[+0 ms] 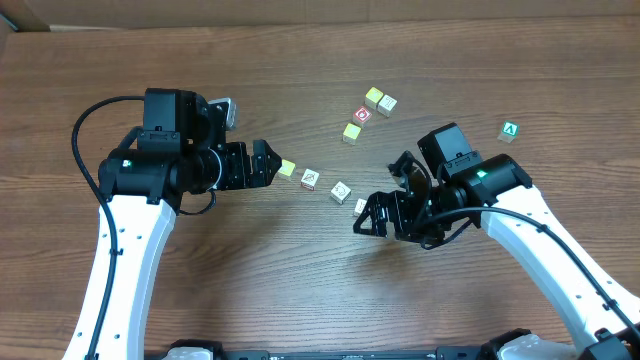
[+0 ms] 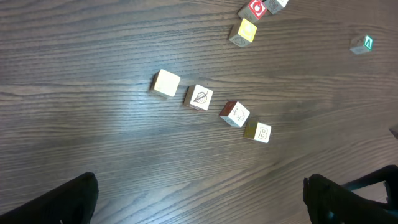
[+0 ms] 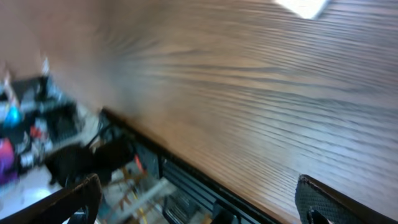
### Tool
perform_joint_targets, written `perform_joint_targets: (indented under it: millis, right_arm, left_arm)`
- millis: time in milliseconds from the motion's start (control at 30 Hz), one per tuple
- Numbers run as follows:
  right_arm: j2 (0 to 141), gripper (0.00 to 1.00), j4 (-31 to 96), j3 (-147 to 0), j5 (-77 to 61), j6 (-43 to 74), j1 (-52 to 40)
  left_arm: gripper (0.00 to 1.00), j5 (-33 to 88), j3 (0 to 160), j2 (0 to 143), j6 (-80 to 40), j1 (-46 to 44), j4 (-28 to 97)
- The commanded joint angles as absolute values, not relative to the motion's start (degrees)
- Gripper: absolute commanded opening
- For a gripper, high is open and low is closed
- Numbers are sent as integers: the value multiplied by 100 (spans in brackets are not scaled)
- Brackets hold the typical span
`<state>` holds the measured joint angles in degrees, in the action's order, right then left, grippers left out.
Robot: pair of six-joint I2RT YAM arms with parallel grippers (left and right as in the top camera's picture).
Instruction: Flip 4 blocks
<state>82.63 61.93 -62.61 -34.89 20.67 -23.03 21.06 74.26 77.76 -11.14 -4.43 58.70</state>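
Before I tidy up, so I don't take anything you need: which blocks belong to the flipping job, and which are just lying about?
For the job, the diagonal row of four pale blocks:
- plain-faced block
- leaf block
- drawing block
- letter block

Lying about:
- red-faced cube
- yellow cube beside it
- pale-yellow cube and cream cube just beyond
- green A cube, off alone

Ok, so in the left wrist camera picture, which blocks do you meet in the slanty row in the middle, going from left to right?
plain pale block → leaf block → block with a faint drawing → letter B block
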Motion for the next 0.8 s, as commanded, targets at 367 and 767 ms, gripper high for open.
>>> perform_joint_targets:
  millis: [367, 767]
  right_arm:
    - [9258, 87, 5081, -6381, -1592, 3822, -2856]
    - [10280, 77, 4209, -6381, -1610, 3819, -2862]
  left_arm:
    - [100, 2187, 7548, 8405, -1376, -462, 5804]
    - [100, 2187, 7548, 8711, -1376, -464, 5758]
